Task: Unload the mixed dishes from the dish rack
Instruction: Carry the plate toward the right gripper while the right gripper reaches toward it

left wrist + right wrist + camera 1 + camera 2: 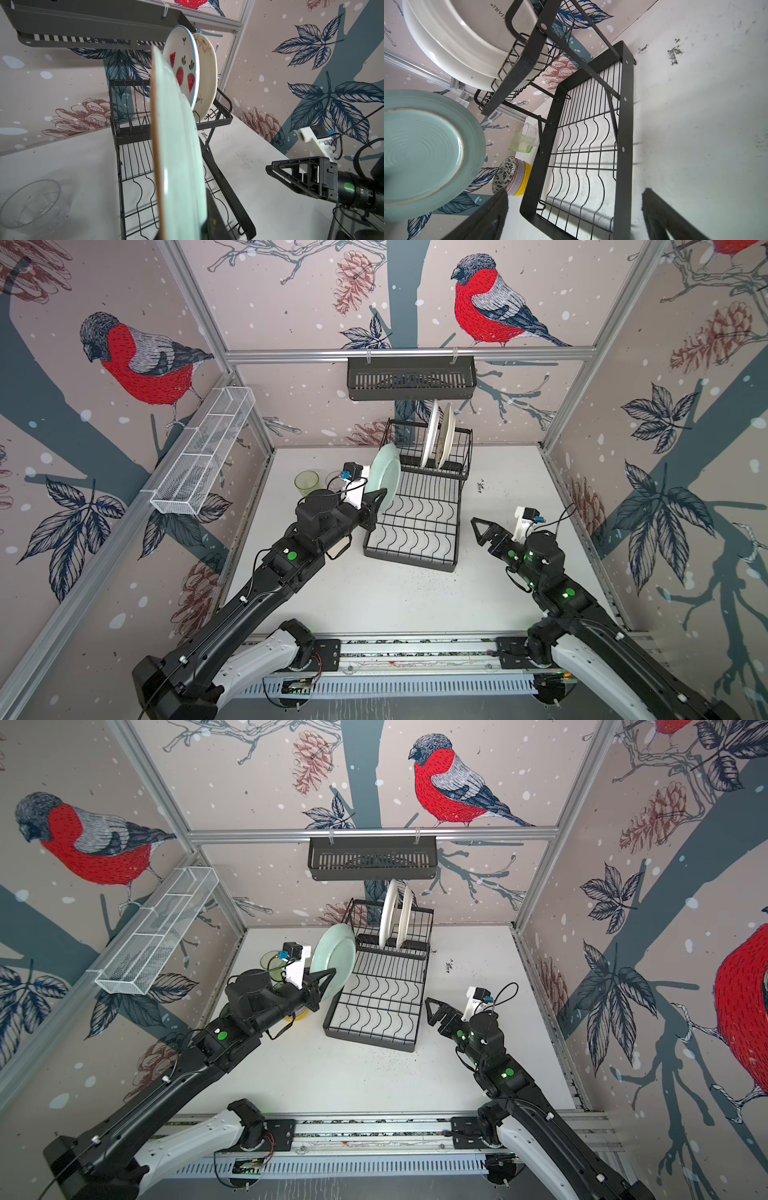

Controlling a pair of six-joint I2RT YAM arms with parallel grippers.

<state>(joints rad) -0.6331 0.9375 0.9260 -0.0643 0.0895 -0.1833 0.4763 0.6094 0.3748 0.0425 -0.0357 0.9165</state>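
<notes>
Between the jaws of the left gripper [379,498] sits the lower rim of the pale green plate [385,475], pinched edge-on so that the plate stands nearly upright, clear of the raised slotted tier and hanging over the left edge of the dish rack [415,526]; a grip on the rim suits a plate that is to stand in a slot. Just beyond it, the white fruit-patterned plate [182,64] and the cream plate [207,79] stand side by side in the slots of the upper tier, leaning slightly, held upright by the wires. Below them the flat lower grid tray [583,158] holds nothing. Left of the rack, on the table [415,601], the green glass [306,483] and the clear glass [31,204] stand close together, and a stack of small bowls [513,179], yellow at the bottom, lies nearer the left arm. Off to the right of the rack, the right gripper [478,531] hovers above the table with its jaws spread wide and nothing between them, likely waiting clear of the plate's path. The likely next step is to set the green plate into the lower tier of the dish rack.
</notes>
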